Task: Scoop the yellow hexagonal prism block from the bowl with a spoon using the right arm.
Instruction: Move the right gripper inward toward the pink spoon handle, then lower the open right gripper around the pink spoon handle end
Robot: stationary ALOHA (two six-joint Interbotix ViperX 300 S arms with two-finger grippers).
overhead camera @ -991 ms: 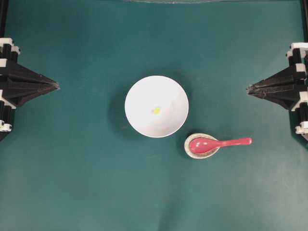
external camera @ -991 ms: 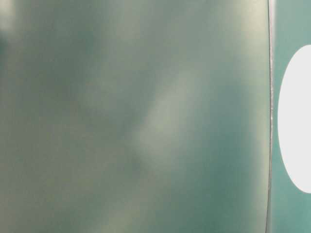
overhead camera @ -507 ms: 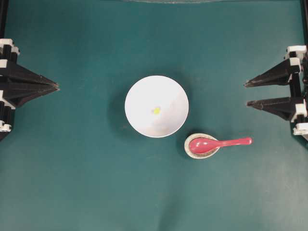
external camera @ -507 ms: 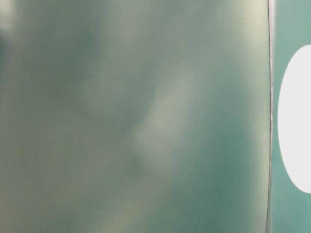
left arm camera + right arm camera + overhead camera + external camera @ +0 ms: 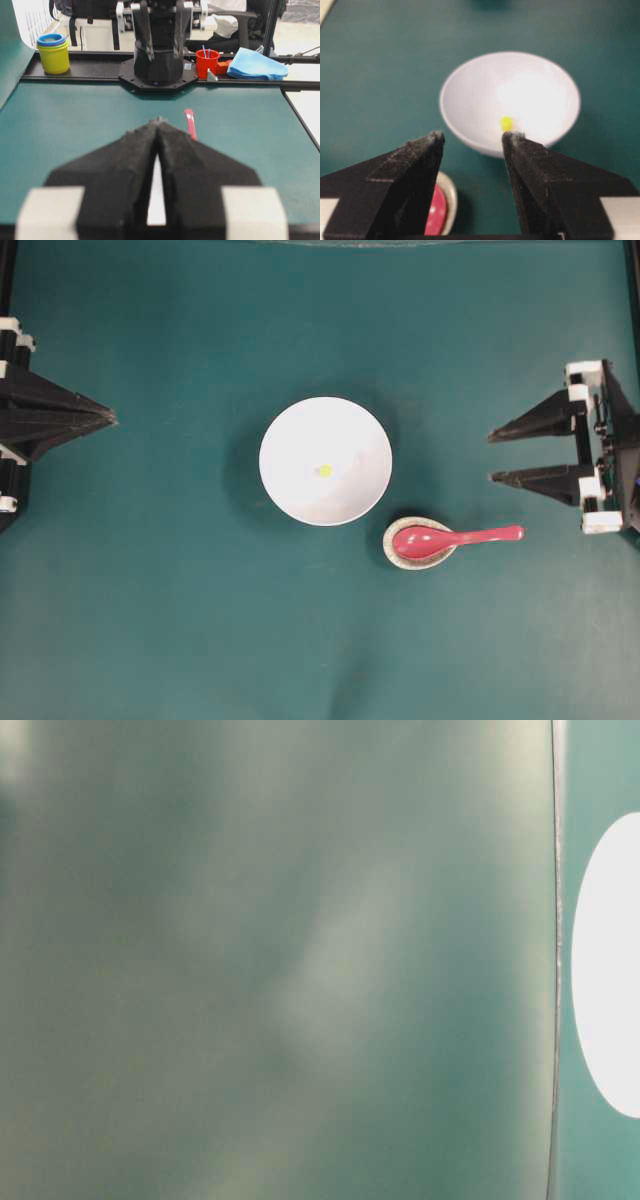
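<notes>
A tiny yellow hexagonal prism block (image 5: 325, 470) (image 5: 506, 123) lies near the middle of the white bowl (image 5: 290, 435) (image 5: 470, 90) at the table's centre. The red-pink spoon (image 5: 455, 537) rests with its scoop in a small speckled spoon rest (image 5: 391, 551), handle pointing right; its handle tip (image 5: 189, 123) shows in the left wrist view and its scoop (image 5: 436, 217) in the right wrist view. My right gripper (image 5: 492, 455) (image 5: 472, 136) hangs open and empty at the right edge, above and right of the spoon handle. My left gripper (image 5: 112, 419) (image 5: 158, 121) is shut at the left edge.
The table-level view shows only a blur and a white patch of the bowl (image 5: 610, 970). Beyond the table's far rail stand a yellow cup stack (image 5: 53, 53), a red cup (image 5: 207, 62) and a blue cloth (image 5: 256, 65).
My right gripper went from shut to wide open, then shifted a little left and down toward the spoon handle. The left gripper, bowl, block and spoon stayed put.
</notes>
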